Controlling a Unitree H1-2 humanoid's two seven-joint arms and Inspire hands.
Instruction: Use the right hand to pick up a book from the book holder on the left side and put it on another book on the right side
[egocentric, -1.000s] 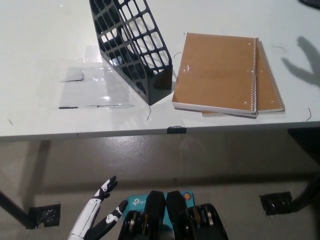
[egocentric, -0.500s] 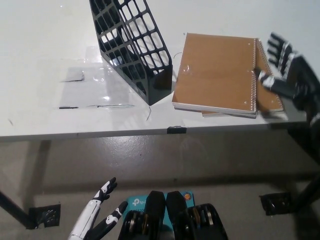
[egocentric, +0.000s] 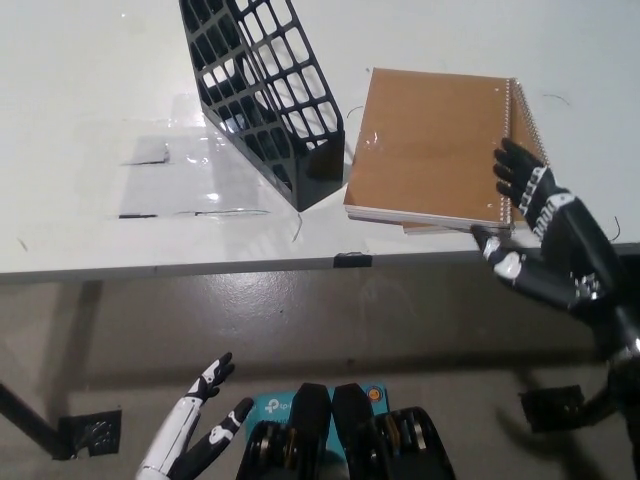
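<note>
Looking steeply down from the head camera, a white table is seen filling the upper half of the view, with a grey floor below its front edge. Near the table's middle, a black mesh book holder is stood at a slant, its open lattice side tilted toward the upper left; whether any book is left inside it cannot be told. Just to the right of the holder, two brown spiral-bound books are stacked flat near the front edge of the table. The top book is laid with its wire spine along its right side, and the lower book is offset so that its own spine and right strip are shown past the upper one.

The black right hand is seen at the lower right corner of the stack, reaching in from the bottom right. Its fingers are spread apart and nothing is held in them; the upper fingertips are placed over the spine edge of the stack, while the thumb's tip is set at the front edge of the stack. Actual contact with the books cannot be confirmed.

The white left hand is rested low at the bottom left, well below the table, with fingers apart and nothing held.
</note>
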